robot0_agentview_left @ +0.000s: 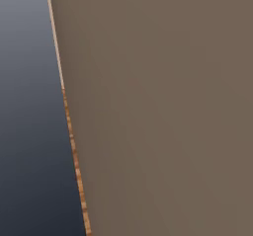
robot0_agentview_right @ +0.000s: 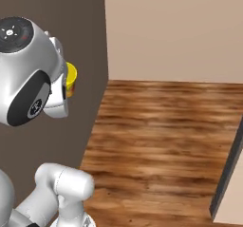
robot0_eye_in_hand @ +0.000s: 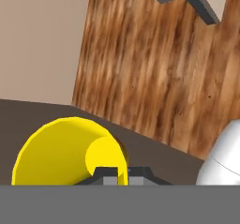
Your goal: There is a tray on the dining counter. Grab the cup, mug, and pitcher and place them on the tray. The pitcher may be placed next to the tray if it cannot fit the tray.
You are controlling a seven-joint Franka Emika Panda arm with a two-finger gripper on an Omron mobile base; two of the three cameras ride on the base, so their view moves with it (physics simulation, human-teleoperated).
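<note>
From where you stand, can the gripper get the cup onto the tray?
Probably not yet. The gripper is shut on the yellow cup, but ahead lie wood floor and walls. The base likely has to drive first.

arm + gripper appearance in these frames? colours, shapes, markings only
Glossy white, rounded arm links with dark grey round joint caps; the top cap carries small white symbols, the side cap a white emblem. Gripper finger tips are small, dark grey and blocky with lighter grey faces. No cables visible.
</note>
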